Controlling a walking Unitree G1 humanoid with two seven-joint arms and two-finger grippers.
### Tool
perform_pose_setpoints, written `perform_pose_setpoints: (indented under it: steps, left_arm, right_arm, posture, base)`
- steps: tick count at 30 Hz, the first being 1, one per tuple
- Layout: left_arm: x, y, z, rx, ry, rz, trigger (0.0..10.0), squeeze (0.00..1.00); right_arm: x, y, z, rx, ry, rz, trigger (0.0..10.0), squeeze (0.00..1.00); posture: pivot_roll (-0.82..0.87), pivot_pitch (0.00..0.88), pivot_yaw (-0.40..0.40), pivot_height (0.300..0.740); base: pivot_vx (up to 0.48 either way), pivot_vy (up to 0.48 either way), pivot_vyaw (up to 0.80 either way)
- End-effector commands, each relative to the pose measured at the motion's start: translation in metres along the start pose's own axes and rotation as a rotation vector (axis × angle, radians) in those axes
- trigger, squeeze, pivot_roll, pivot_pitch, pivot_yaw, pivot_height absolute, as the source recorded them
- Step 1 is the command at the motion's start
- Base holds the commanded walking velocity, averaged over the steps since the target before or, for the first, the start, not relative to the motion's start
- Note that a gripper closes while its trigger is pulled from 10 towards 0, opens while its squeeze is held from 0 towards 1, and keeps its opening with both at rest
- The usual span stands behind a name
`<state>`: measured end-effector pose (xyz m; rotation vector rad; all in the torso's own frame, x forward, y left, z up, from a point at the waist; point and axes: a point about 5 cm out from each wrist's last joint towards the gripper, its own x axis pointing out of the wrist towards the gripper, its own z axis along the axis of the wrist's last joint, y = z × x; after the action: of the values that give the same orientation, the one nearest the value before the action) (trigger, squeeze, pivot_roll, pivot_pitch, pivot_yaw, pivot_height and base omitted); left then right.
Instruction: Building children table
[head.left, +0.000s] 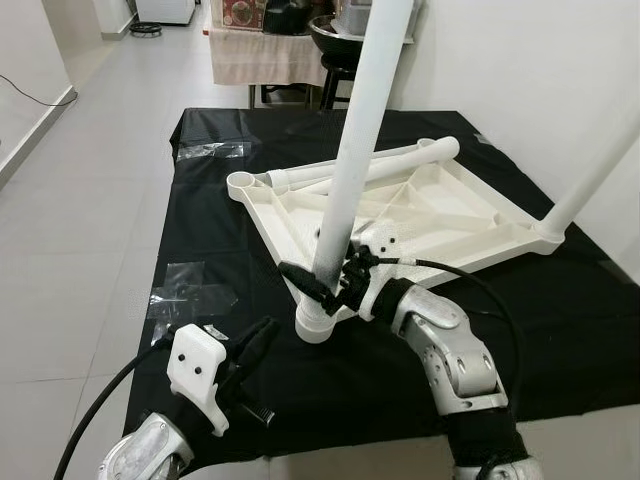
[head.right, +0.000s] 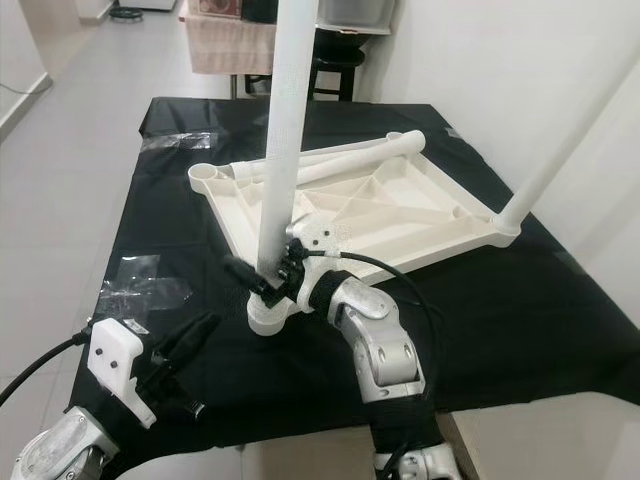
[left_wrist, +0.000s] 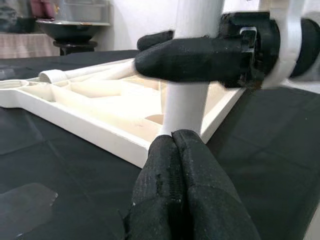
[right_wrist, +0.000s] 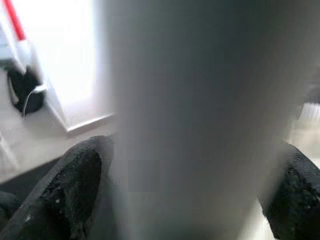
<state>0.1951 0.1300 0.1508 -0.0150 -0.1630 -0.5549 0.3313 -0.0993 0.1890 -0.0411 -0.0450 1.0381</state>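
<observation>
The white children's table top (head.left: 440, 215) lies upside down on a black-covered table. A white leg (head.left: 360, 130) stands upright in its near corner socket (head.left: 315, 325). My right gripper (head.left: 328, 275) is shut on this leg just above the socket, and its fingers (right_wrist: 75, 185) press either side of the leg (right_wrist: 190, 120). A second leg (head.left: 590, 185) stands in the right corner. Two loose legs lie across the top's far side, and the left corner socket (head.left: 242, 182) holds nothing. My left gripper (head.left: 262, 335) is shut on nothing, low and left of the near socket, its fingertips (left_wrist: 173, 140) pointing at it.
The black cloth (head.left: 560, 330) covers the whole table, with clear tape patches (head.left: 190, 290) at its left side. Tiled floor runs along the left. A white wall stands close on the right. A dark bowl on a stool (head.left: 335, 40) is behind the table.
</observation>
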Motion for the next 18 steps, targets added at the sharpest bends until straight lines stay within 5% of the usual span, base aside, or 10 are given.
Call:
perform_pose_setpoints:
  steps: [1, 6, 7, 8, 9, 10, 18]
  left_arm:
    - [0.0, 0.001, -0.002, -0.008, 0.004, 0.012, 10.0, 0.0]
    - [0.001, 0.003, -0.001, -0.005, 0.001, 0.018, 10.0, 0.0]
    - [0.001, 0.004, -0.001, -0.001, 0.001, 0.017, 10.0, 0.0]
    - [0.001, 0.004, -0.001, -0.001, 0.001, 0.017, 10.0, 0.0]
    - [0.001, 0.004, -0.001, 0.003, 0.003, 0.014, 10.0, 0.0]
    - [0.001, 0.004, -0.001, 0.005, 0.005, 0.011, 10.0, 0.0]
    - [0.0, 0.003, -0.001, -0.001, 0.016, -0.007, 10.0, 0.0]
  right_arm:
    - [-0.001, -0.004, -0.001, 0.006, -0.016, 0.059, 10.0, 0.0]
    - [0.006, -0.016, -0.001, 0.026, 0.019, 0.182, 10.0, 0.0]
    - [0.009, -0.019, -0.001, 0.048, 0.025, 0.206, 5.4, 0.0]
    - [0.009, -0.019, -0.001, 0.048, 0.025, 0.206, 5.4, 0.0]
    - [0.011, -0.021, 0.0, 0.075, 0.027, 0.226, 0.7, 0.0]
    - [0.013, -0.021, 0.0, 0.095, 0.03, 0.244, 0.0, 0.0]
    - [0.013, -0.024, -0.007, 0.106, 0.029, 0.279, 0.0, 0.0]
  posture:
    - [0.12, 0.056, -0.121, 0.74]
    - [0.14, 0.049, -0.125, 0.74]
    - [0.15, 0.051, -0.129, 0.74]
    - [0.15, 0.051, -0.129, 0.74]
    - [0.15, 0.051, -0.13, 0.74]
    - [0.15, 0.053, -0.13, 0.74]
    - [0.15, 0.067, -0.123, 0.74]
  base:
    - [0.0, 0.0, 0.0]
    - [0.0, 0.0, 0.0]
    - [0.0, 0.0, 0.0]
    - [0.0, 0.0, 0.0]
    - [0.0, 0.0, 0.0]
    - [0.0, 0.0, 0.0]
    - [0.0, 0.0, 0.0]
